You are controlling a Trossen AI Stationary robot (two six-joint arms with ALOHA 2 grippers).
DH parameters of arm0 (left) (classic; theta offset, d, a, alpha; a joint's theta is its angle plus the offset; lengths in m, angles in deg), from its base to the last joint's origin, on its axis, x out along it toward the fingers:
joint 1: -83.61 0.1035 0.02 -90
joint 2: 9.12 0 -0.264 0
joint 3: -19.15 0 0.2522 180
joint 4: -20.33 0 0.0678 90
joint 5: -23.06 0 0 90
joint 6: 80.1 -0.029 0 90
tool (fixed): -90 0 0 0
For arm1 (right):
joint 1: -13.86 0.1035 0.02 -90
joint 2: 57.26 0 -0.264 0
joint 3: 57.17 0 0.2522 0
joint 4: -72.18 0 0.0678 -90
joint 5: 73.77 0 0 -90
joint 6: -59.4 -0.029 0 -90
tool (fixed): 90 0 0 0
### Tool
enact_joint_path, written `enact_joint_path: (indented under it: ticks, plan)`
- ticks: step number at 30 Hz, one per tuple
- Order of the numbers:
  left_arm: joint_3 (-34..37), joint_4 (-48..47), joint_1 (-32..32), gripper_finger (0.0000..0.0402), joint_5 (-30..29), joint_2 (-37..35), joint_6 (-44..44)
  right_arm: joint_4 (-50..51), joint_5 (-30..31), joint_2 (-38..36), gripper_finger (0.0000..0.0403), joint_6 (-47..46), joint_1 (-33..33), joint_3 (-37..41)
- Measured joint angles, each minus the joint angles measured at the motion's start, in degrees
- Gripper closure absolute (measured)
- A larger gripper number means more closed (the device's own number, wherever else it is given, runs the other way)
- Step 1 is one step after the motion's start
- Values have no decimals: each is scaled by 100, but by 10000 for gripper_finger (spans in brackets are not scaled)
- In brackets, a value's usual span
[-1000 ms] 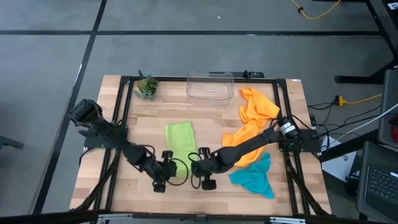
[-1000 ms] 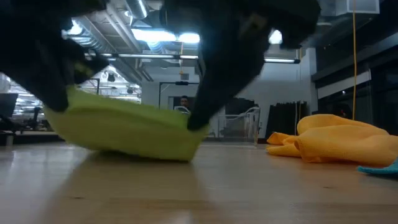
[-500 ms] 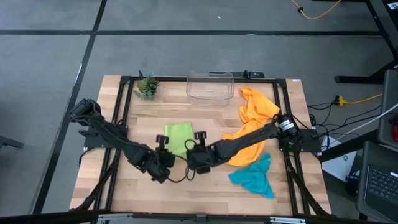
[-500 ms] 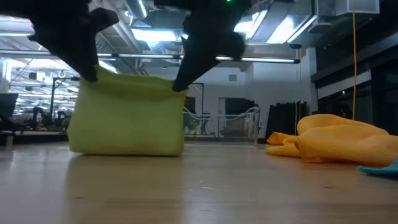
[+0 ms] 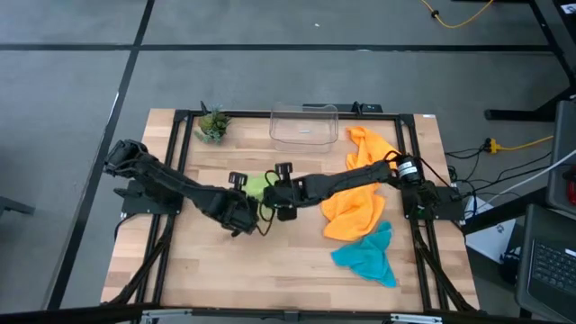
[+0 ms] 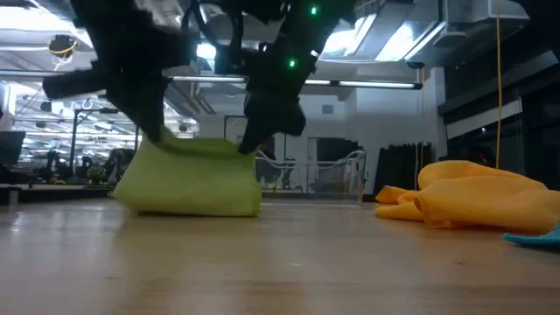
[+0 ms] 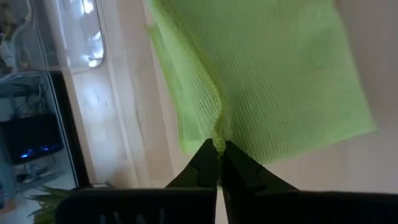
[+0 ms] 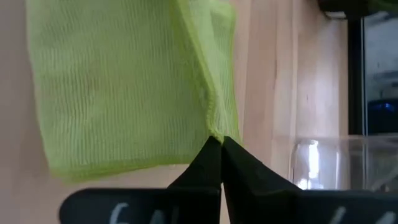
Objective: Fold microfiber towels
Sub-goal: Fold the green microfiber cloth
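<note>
Both arms meet mid-table over the lime green towel. Left gripper has its fingers pinched tight on 1 edge of the cloth, right gripper likewise clamped on another edge point; no gap shows between either pair of tips. In the low view the towel sags between the 2 grips, doubled over, its bottom fold resting on the table. It sits near the table's middle, in front of the clear plastic bin and off to the side of the potted plant. 1 orange towel lies bunched on the right side, under the right arm, and the teal blue towel is crumpled just in front of it, both not yet folded. Handling call: light, limp, knit-textured cloth with no stiffness, so it droops wherever unsupported and likely clings a bit to the wood. Best held at corners or hem with a thin pinch, 2 points at once, kept taut so edges line up. Risk: a corner slips or the layers skew when laid down.
</note>
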Motion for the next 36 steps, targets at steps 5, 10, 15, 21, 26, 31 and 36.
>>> enact_joint_path:
  ticks: [5, 10, 15, 21, 26, 31, 36]
  plan:
    - [594, 424, 296, 401, -1, 2, -78, -533, -82, 0, 401, 319, -235, 235]
    - [933, 785, 589, 401, -199, 2, -321, -1263, -440, -1, 401, 621, -516, 525]
    - [1109, 1123, 837, 401, -398, 4, -566, -1543, -519, -9, 401, 599, -743, 792]
    - [1119, 1578, 1003, 401, -421, 4, -1070, -1208, -367, -7, 401, 185, -699, 785]
    - [1018, 1576, 975, 401, -266, 4, -1092, -565, -368, -17, 401, -179, -520, 556]
    - [914, 1580, 882, 401, 113, 7, -986, -103, -776, -22, 401, -655, -484, 390]
    - [914, 1577, 691, 401, 398, 7, -624, 24, -1152, -22, 401, -1083, -391, 383]
